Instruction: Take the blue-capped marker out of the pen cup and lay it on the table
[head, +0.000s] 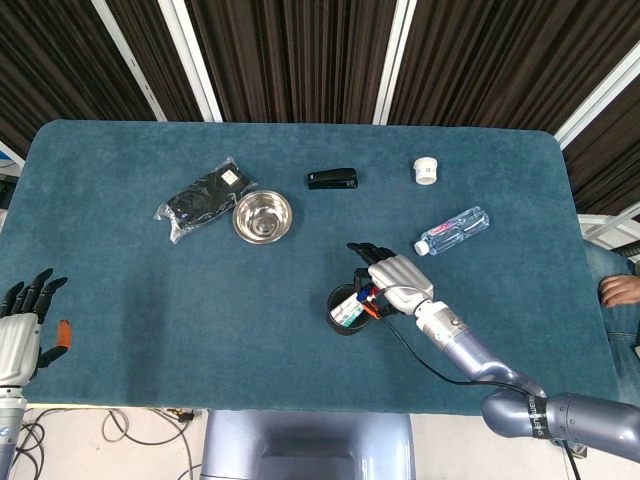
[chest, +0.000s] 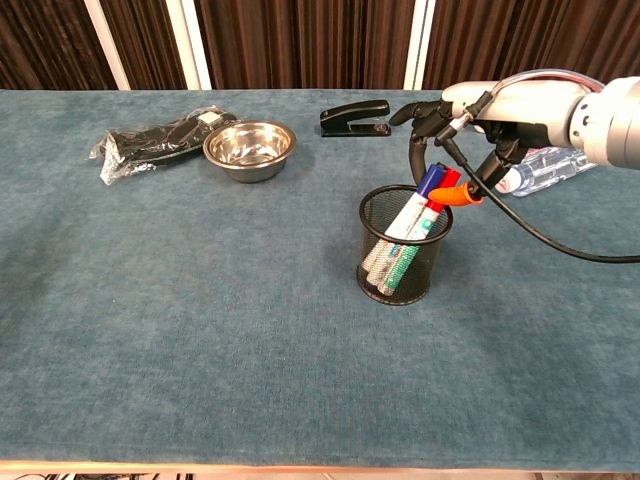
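Black fingers (chest: 418, 125) of my right hand (chest: 490, 108) hang spread over the pen cup (chest: 404, 245), index and thumb tips on either side of the marker caps. The blue-capped marker is pinched near its cap, though the thumb side is partly hidden behind the caps. Orange tip of the thumb sits right beside the red cap.

Blue-capped marker (chest: 429, 180) is in the cup, leaning toward my hand, cap poking above the rim next to a red-capped marker (chest: 446, 181). So: approach done, grasp made, lift and lay-down both left. I'd judge this as the grasp stage.

Cup is black wire mesh, round, see-through; the marker barrels show white and green through it. Light and probably tippy if I drag sideways on the marker.

Left hand (head: 22, 335) idles at the worktop's near left edge, fingers apart, holding nothing.

Worktop (chest: 200, 330) is teal napped cloth, soft. Beyond the cup: steel bowl (chest: 249, 147), shiny; black stapler (chest: 355, 117); clear plastic bottle (head: 452, 230) lying on its side; black bagged bundle (chest: 160, 138).
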